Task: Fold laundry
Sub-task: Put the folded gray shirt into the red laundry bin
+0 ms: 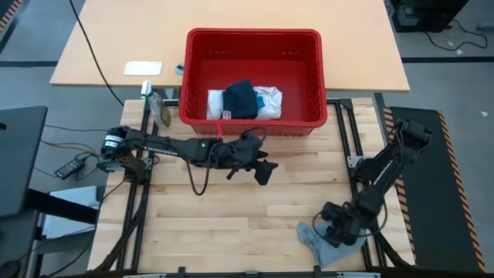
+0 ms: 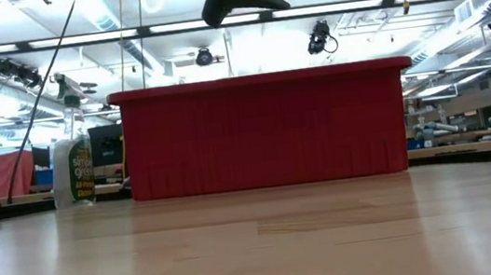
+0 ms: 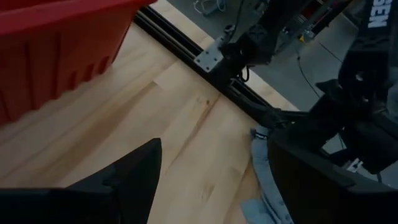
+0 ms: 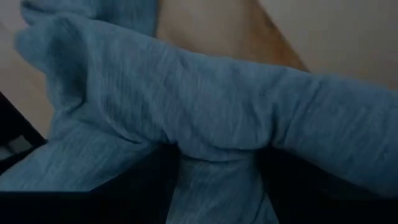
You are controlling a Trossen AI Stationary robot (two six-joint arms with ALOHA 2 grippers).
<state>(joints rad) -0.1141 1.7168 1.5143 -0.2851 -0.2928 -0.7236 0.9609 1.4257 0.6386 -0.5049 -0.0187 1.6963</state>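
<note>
1. The right gripper is being held low at the near right corner of the table, directly on the grey cloth. In the right wrist view the grey cloth is filling the frame and is being pinched as a bunched ridge between the dark fingers, so the jaws are being kept partly apart around the fabric.
2. The left gripper is being held in the air over the table's middle, just near of the red basket. Its jaws are being kept wide and nothing is being carried; the gap is showing clearly in the left wrist view.
3. The grey cloth is lying to the near right of the left gripper, well apart from it. The right arm is by far the nearer one, already in contact.
4. The cloth's long axis is being judged as running roughly far-left to near-right, though the crumpling is making this uncertain.
5. The navy piece and the white crinkly piece are lying inside the basket, the navy one on top of the white one, far of both grippers.
6. Judgement: the next spreading move is likely being left to the right arm, with the left arm needing to travel near and right to help.
</note>
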